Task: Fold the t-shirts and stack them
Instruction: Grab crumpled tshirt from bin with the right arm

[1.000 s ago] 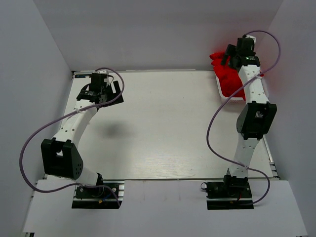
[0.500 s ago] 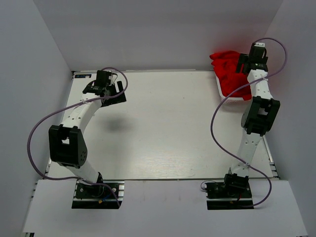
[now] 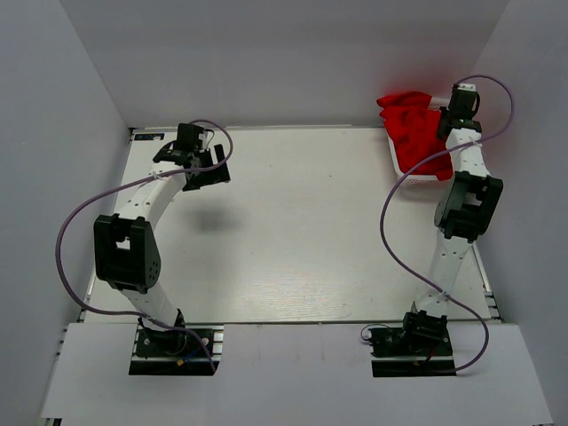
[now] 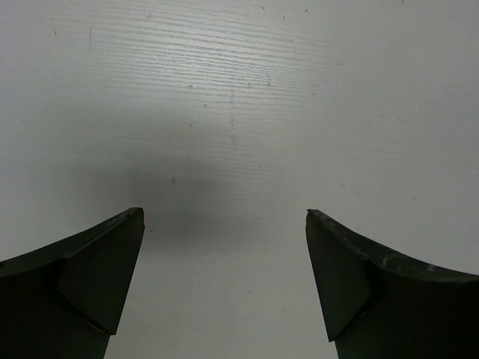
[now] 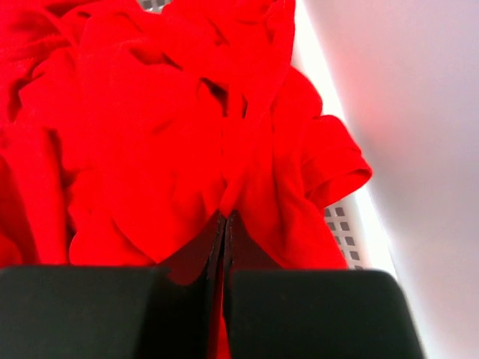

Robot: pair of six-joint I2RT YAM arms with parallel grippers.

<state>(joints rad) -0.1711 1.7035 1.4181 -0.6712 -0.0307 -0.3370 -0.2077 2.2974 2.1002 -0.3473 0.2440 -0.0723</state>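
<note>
A crumpled heap of bright red t-shirts (image 3: 408,124) fills the white lattice basket (image 3: 417,176) at the table's far right corner. My right gripper (image 3: 442,126) reaches down into that heap. In the right wrist view its jaws meet at the tips (image 5: 225,218), pinching a raised fold of one red t-shirt (image 5: 150,112). A sleeve hangs over the basket wall (image 5: 341,217). My left gripper (image 3: 209,165) hovers over the bare table at the far left; the left wrist view shows it (image 4: 224,217) wide open with nothing between its fingers.
White table (image 3: 293,222) ringed by grey walls; the right wall (image 5: 404,112) stands close beside the basket. Purple cables loop from both arms.
My right gripper has gone from open to shut on a fold of t-shirt in the basket. The left arm has shifted slightly, its elbow swinging away from the table's left edge.
</note>
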